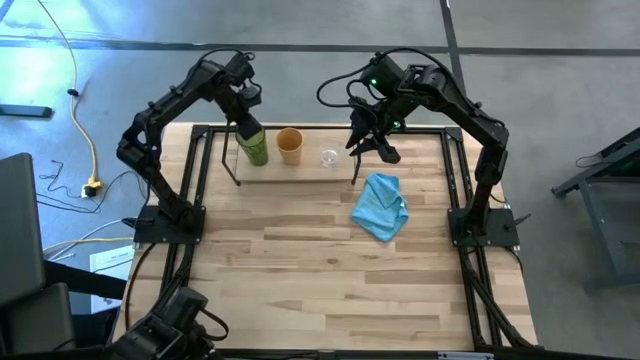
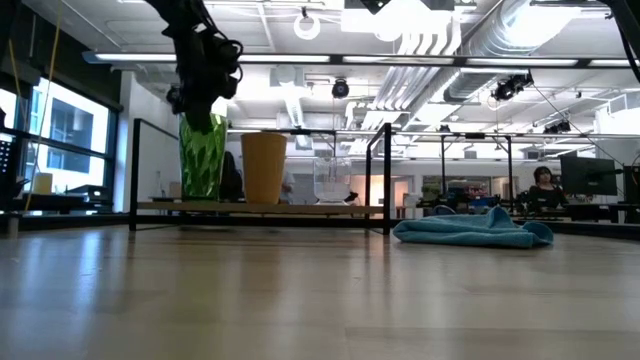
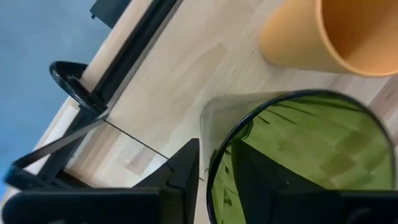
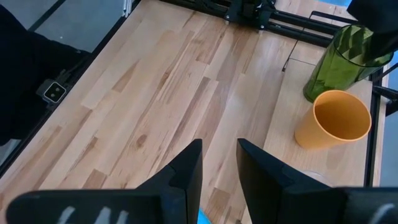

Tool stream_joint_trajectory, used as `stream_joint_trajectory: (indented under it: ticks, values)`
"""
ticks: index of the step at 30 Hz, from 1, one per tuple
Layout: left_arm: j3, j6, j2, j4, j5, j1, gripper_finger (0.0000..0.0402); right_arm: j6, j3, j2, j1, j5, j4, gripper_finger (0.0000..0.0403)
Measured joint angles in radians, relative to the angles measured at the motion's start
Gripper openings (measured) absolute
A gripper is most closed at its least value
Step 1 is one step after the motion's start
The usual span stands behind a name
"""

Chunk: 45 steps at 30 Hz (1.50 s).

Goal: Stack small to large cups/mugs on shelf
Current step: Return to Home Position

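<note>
My left hand straddles the rim of the green cup, fingers slightly apart and not clamped, one outside the wall and one inside. The inside finger shows plainly, dark against the green. The cup stands on the shelf in a row with the orange cup and the clear glass. My right hand hovers by the glass end, fingers a little apart, holding nothing.
</note>
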<state>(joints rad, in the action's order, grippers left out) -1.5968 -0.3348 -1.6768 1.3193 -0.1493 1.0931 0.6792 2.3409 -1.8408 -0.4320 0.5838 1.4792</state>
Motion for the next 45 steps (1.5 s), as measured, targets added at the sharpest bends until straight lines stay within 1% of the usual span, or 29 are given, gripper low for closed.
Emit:
stream_joint_trajectory:
  ticks: [12, 19, 21, 24, 27, 29, 31, 33, 37, 43, 45]
  values:
    - [-0.157, 0.029, 0.001, 0.115, 0.005, -0.015, 0.0086, 0.002, 0.000, 0.000, 0.000, 0.000, 0.005, 0.0092]
    - [-0.317, 0.045, 0.003, 0.191, 0.000, -0.043, 0.0086, 0.002, 0.000, 0.000, 0.000, 0.000, 0.006, 0.0092]
    - [-0.369, 0.044, 0.012, 0.198, -0.031, -0.063, 0.0086, 0.002, 0.000, 0.000, 0.000, 0.000, 0.006, 0.0092]
    - [-0.435, 0.037, 0.031, 0.191, -0.109, -0.099, 0.0086, 0.007, 0.000, 0.000, 0.000, 0.000, 0.006, 0.0092]
    - [-0.468, 0.028, 0.070, 0.138, -0.197, -0.144, 0.0086, 0.018, 0.000, 0.000, -0.005, 0.007, 0.007, 0.0092]
    - [-0.472, 0.028, 0.106, 0.091, -0.248, -0.175, 0.0086, 0.019, 0.000, 0.005, -0.016, 0.031, 0.008, 0.0092]
    - [-0.472, 0.027, 0.141, 0.045, -0.296, -0.203, 0.0086, 0.025, 0.000, 0.017, -0.035, 0.070, 0.010, 0.0092]
    - [-0.472, 0.027, 0.172, -0.001, -0.350, -0.234, 0.0086, 0.039, 0.000, 0.035, -0.059, 0.131, 0.019, 0.0092]
    - [-0.471, 0.025, 0.220, -0.081, -0.462, -0.304, 0.0086, 0.083, 0.000, 0.072, -0.108, 0.290, 0.038, 0.0092]
    - [-0.471, -0.002, 0.259, -0.157, -0.570, -0.418, 0.0086, 0.215, 0.000, 0.115, -0.185, 0.534, 0.094, 0.0092]
    - [-0.471, -0.023, 0.262, -0.163, -0.613, -0.450, 0.0086, 0.220, 0.000, 0.127, -0.211, 0.594, 0.093, 0.0092]
